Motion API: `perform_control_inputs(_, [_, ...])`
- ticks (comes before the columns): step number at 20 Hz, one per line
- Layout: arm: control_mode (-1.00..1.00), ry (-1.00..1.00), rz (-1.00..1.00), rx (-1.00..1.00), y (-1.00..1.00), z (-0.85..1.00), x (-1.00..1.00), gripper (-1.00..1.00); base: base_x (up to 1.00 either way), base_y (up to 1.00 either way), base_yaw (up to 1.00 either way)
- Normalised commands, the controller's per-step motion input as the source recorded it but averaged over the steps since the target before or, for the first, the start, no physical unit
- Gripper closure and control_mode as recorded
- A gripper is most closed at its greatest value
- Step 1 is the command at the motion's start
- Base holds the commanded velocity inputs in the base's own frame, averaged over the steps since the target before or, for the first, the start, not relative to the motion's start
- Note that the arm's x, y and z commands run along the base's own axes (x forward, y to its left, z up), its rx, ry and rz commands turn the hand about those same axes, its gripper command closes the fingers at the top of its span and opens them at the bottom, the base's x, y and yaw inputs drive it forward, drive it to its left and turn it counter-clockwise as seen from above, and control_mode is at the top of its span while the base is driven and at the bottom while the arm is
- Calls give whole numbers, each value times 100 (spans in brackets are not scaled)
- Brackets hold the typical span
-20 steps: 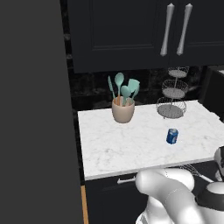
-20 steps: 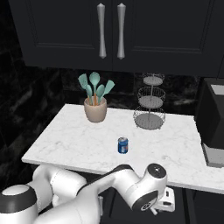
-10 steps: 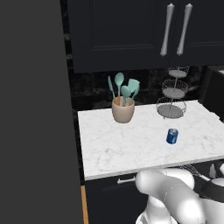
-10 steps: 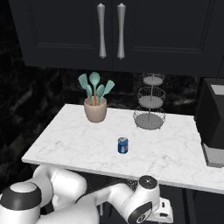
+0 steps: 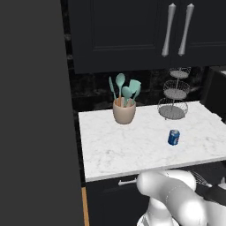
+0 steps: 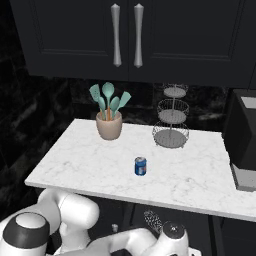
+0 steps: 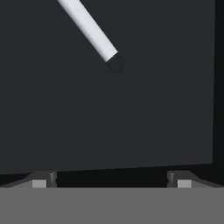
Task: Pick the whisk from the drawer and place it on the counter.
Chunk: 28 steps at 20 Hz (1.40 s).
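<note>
The whisk's slender silver handle [image 7: 89, 30] slants down from the top left of the hand view and ends in a dark tip, lying on the drawer's dark floor [image 7: 153, 109]. Its wire loops [image 6: 152, 219] poke out beside my wrist under the counter edge in the right base view, and a few wires [image 5: 201, 178] show in the left base view. My gripper [image 7: 110, 181] is open, its fingertips [image 7: 41, 180] far apart with nothing between them, above the drawer floor and short of the handle. The white marble counter [image 6: 80, 160] lies above the open drawer [image 6: 205, 225].
On the counter stand a beige pot of teal spoons and spatulas [image 6: 109, 120], a three-tier wire basket stand [image 6: 171, 125] and a blue can [image 6: 140, 166]. A dark appliance [image 6: 242, 145] sits at the right end. Dark upper cabinets [image 6: 125, 35] hang overhead.
My arm has sunk lower in front of the counter, taking the hand down into the open drawer. The things on the counter have not moved.
</note>
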Motion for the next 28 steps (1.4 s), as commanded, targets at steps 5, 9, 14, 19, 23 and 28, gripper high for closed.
perform_control_inputs(5, [-100, 1, 0, 0, -59, 0, -100, -100, 0, 0, 0])
perform_control_inputs(9, [-100, 2, 0, 0, -49, 0, -94, -100, 0, 0, 0])
perform_control_inputs(14, [-100, 1, 0, 0, -27, -1, -65, -100, 0, 0, 0])
perform_control_inputs(19, [-100, 0, 0, 1, 0, 2, 14, -100, 0, 0, 0])
perform_control_inputs(23, [-100, -3, 6, 6, 25, 27, 70, -100, 0, 0, 0])
perform_control_inputs(28, [-100, -2, 12, 8, 38, 29, 94, -100, 0, 0, 0])
